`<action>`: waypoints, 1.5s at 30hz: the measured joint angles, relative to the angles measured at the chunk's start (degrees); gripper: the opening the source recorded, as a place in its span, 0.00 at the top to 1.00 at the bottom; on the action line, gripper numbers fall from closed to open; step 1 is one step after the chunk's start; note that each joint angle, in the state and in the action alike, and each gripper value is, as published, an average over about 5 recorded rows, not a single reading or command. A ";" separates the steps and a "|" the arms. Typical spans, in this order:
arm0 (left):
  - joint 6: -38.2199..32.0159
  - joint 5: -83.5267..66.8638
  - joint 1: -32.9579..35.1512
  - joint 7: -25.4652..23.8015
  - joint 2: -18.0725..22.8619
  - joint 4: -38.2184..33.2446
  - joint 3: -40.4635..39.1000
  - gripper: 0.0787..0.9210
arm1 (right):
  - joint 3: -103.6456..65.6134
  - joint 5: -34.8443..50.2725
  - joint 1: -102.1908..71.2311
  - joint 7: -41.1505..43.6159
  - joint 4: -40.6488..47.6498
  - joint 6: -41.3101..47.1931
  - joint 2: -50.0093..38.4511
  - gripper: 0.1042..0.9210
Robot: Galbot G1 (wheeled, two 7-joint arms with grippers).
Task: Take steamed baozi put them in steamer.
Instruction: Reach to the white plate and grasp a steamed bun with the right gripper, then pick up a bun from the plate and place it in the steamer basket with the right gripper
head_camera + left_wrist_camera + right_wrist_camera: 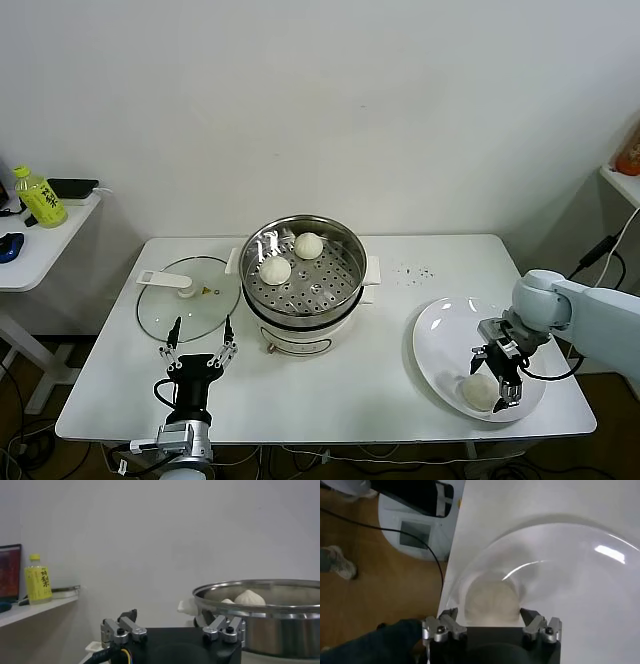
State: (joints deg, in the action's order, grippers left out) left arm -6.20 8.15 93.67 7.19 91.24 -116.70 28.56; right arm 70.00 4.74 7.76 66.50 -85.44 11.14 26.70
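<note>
While the right hand [497, 375] sits low over the white plate [440, 335], the one baozi [479, 390] left on that plate lies directly under it, between its fingers, which stand apart on either side of the bun; the right wrist view shows the same bun [491, 605] bracketed by the two fingertips with no clamp on it yet. A grasp here seems to need little more than closing and lifting. The bun is round, so no axis matters for the grip. From the plate, the steamer [305, 275] stands well apart across the desk [400, 400], toward the robot's left, and two baozi [275, 270] already rest on its perforated tray. The right arm is plainly the nearer one to the plate. On the far side of the steamer from the plate, the left hand [200, 350] hovers idle, fingers spread and empty, just beside the glass lid [190, 298].
</note>
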 measured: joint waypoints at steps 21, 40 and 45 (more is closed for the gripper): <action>0.06 0.01 -0.03 0.09 -0.02 0.17 -0.02 0.12 | -1.60 -0.06 -1.24 0.23 0.55 -0.05 0.34 0.30; 0.09 0.34 0.18 0.14 -0.05 0.12 0.15 0.12 | 3.21 0.92 14.04 2.04 -4.83 -6.06 1.32 0.30; 0.16 0.36 0.51 0.18 -0.06 -0.16 0.56 0.12 | 5.38 0.50 22.52 2.44 -7.21 -10.39 3.84 0.30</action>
State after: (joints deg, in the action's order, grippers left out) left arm -6.04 8.50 94.18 7.36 91.18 -116.86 29.13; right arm 75.38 5.24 30.28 68.94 -92.65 0.75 30.54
